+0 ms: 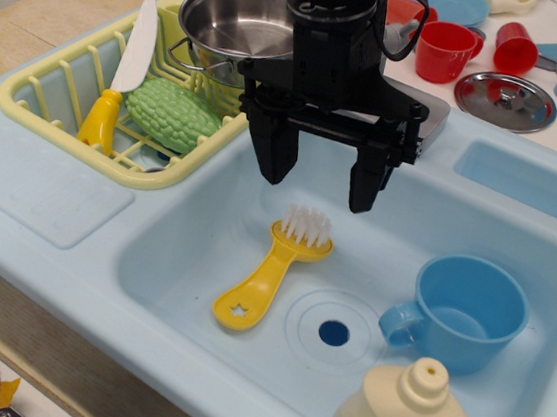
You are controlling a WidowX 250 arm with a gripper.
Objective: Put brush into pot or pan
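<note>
You're at the reach-and-grasp step: your gripper point(319, 178) hangs over the sink basin point(203, 250) with its jaws spread wide and empty, just above the white bristle end of the yellow dish brush point(274, 266), which lies flat on the basin floor beside the drain point(333, 332). The steel pot point(237, 21) sits in the yellow drying rack point(55, 93) behind, so next I'd judge you must lower, close on the brush near its head, then lift clear of the sink wall.
</note>
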